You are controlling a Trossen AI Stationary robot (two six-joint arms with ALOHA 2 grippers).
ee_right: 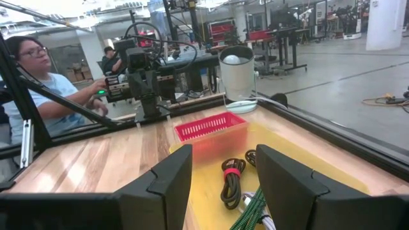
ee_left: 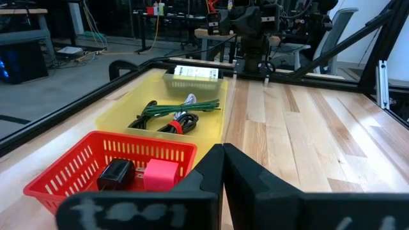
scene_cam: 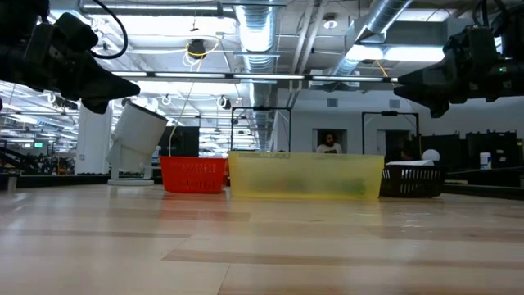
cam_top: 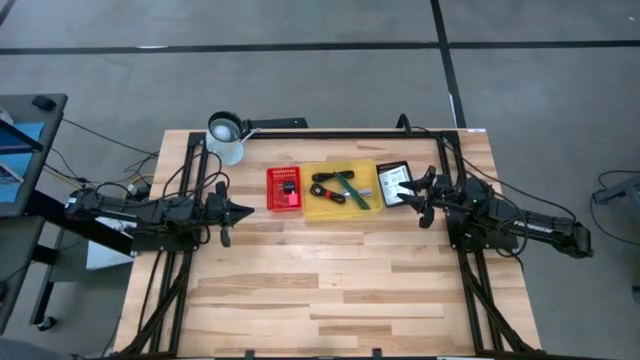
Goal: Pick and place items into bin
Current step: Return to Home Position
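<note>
Three containers stand in a row at mid-table: a red basket (cam_top: 284,189), a yellow bin (cam_top: 368,203) and a black basket (cam_top: 381,168). The yellow bin holds a coiled black cable with a red bit (ee_left: 176,122) and a bundled green cord (ee_left: 182,107). A small black piece (ee_left: 116,174) and a pink block (ee_left: 160,174) lie in the red basket. A flat white printed packet (ee_left: 192,71) lies in the black basket. My left gripper (ee_left: 222,167) is shut and held above the table, left of the red basket. My right gripper (ee_right: 223,185) is open with nothing between its fingers, by the black basket's right side.
A white lamp (cam_top: 226,137) stands near the table's far edge, behind the red basket. Black frame rails (cam_top: 320,133) run along the far edge and both sides. Bare wood (cam_top: 330,290) stretches across the near half. A person (ee_right: 38,83) sits beyond the table's left side.
</note>
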